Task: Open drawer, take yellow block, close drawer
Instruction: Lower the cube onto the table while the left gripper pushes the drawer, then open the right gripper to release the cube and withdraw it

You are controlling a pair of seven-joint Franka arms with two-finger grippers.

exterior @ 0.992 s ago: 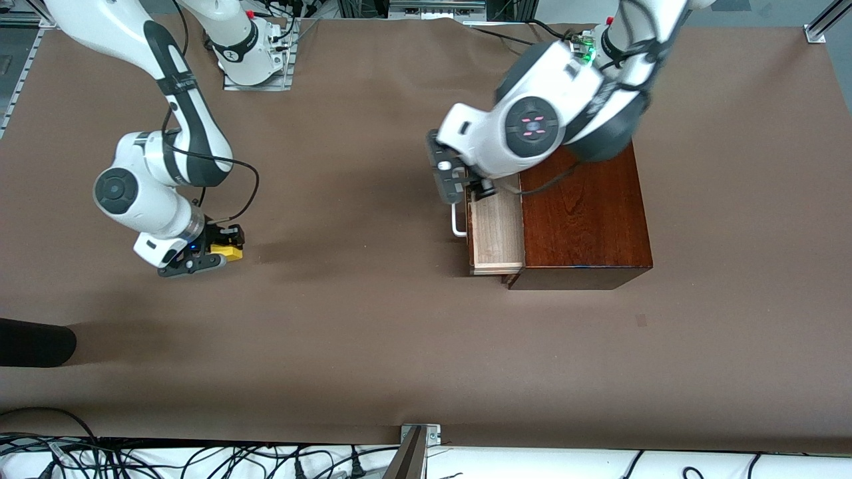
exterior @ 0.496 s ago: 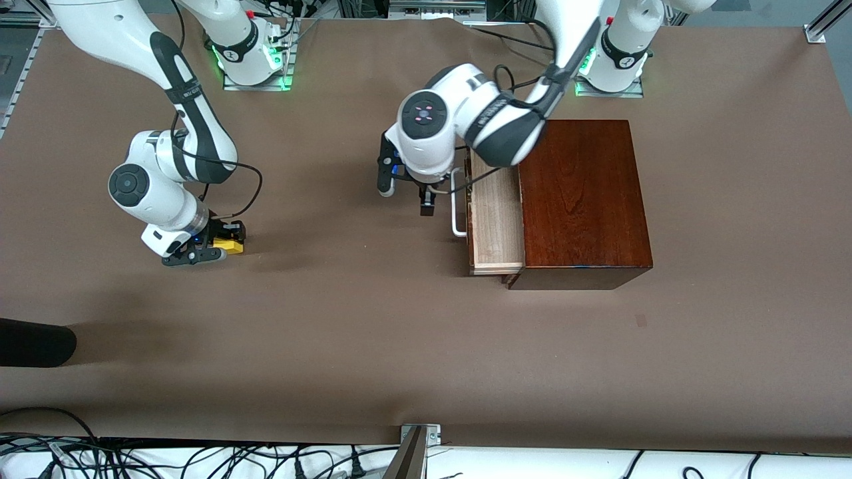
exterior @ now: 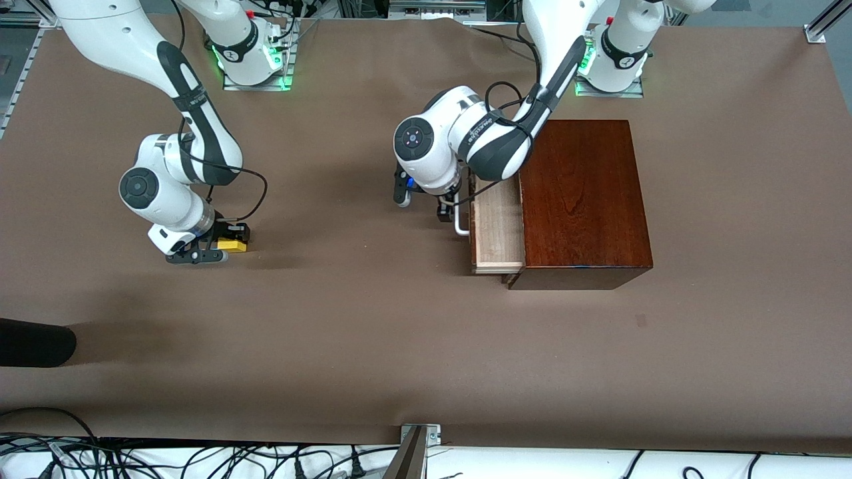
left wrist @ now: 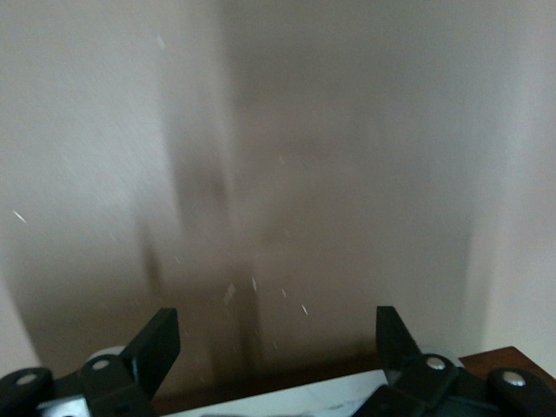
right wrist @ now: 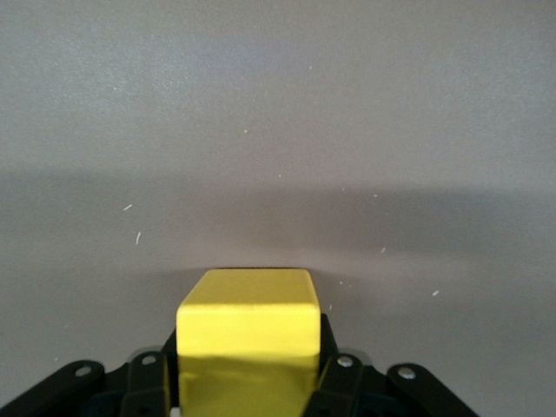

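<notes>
The drawer (exterior: 496, 229) of the dark reddish-brown box (exterior: 582, 199) stands pulled out, its light wood inside showing nothing in it. Its white bar handle (exterior: 459, 223) faces the right arm's end of the table. My left gripper (exterior: 421, 204) is open, low in front of the drawer, right by the handle. The handle (left wrist: 287, 401) shows between the fingers (left wrist: 161, 343) in the left wrist view. My right gripper (exterior: 212, 248) is shut on the yellow block (exterior: 231, 246), low over the table near the right arm's end. The block (right wrist: 246, 334) fills the right wrist view between the fingers.
The brown table cover (exterior: 346, 319) stretches between the two grippers. A dark rounded object (exterior: 33, 342) lies at the table's edge toward the right arm's end, nearer the front camera. Cables run along the front edge.
My left arm has come down in front of the open drawer, beside the handle. My right gripper has shifted slightly with the yellow block.
</notes>
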